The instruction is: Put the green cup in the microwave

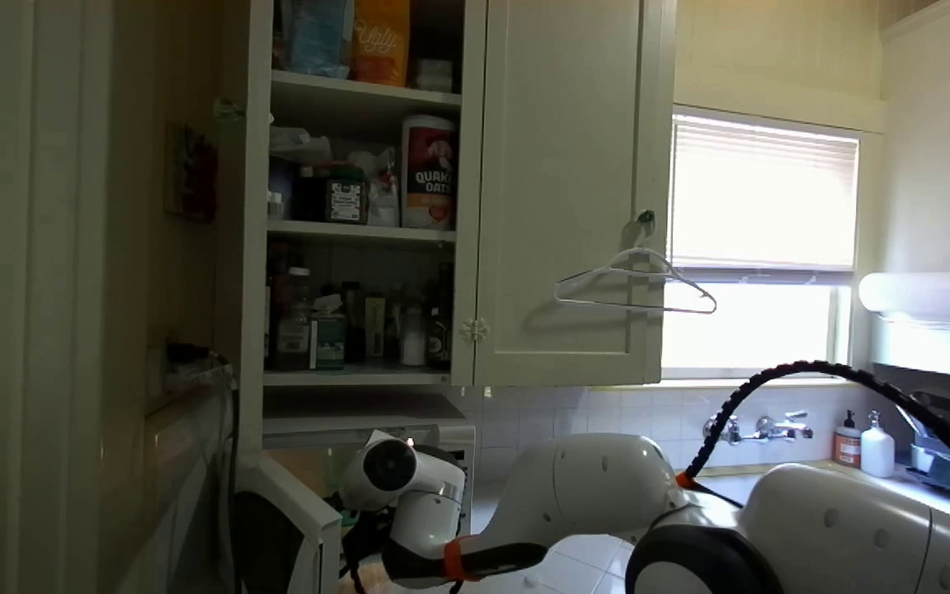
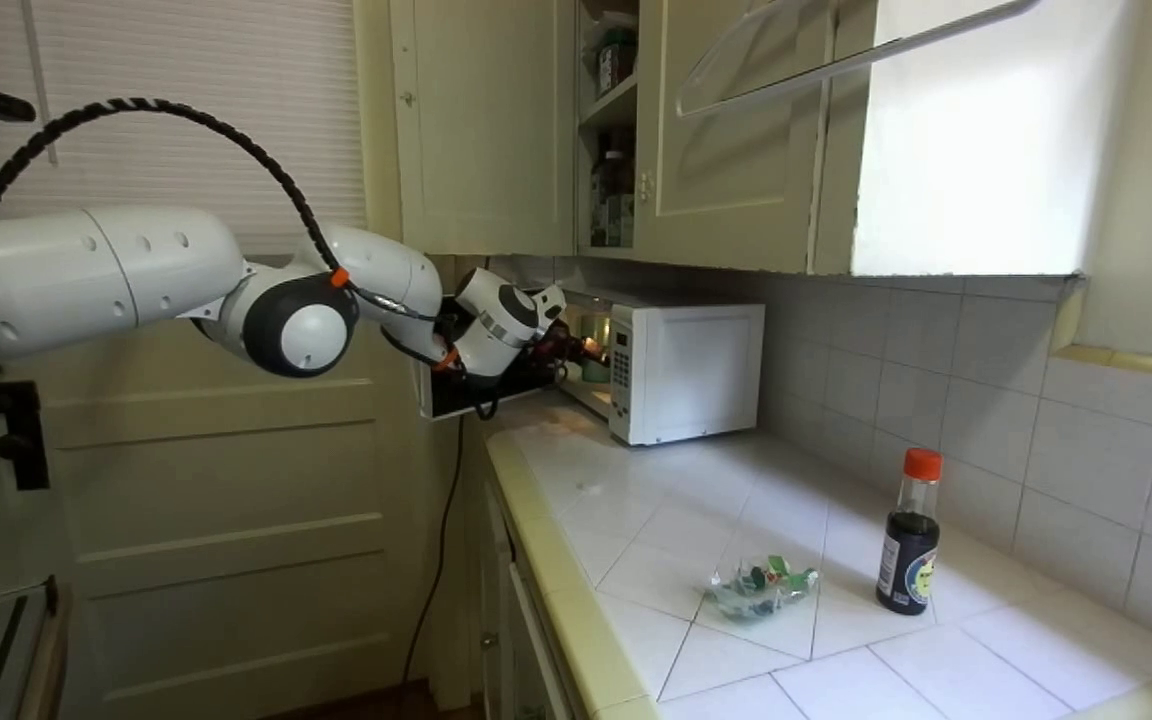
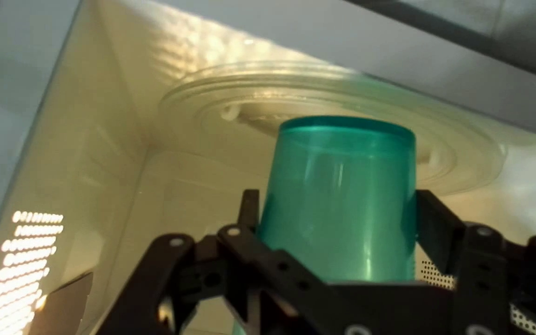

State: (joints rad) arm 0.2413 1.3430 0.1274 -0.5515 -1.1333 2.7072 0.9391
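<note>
The green cup (image 3: 342,186) is translucent teal and stands out in the wrist view, which appears upside down. My gripper (image 3: 338,209) has a finger on each side of it and is shut on it. The cup is inside the microwave cavity, over the glass turntable (image 3: 193,100); I cannot tell whether its base touches the glass. The white microwave (image 2: 696,370) has its door (image 1: 298,503) swung open. In an exterior view, the cup (image 2: 594,368) shows as a small green patch beside my gripper (image 2: 568,348) at the cavity opening. The arm hides most of the opening in an exterior view.
The open cupboard (image 1: 359,235) hangs above the microwave. A hanger (image 1: 636,285) hangs from its closed door. A red-capped bottle (image 2: 908,535) and a clear plastic package (image 2: 761,590) stand on the tiled counter (image 2: 676,520). A power cord (image 2: 441,540) hangs beside the counter.
</note>
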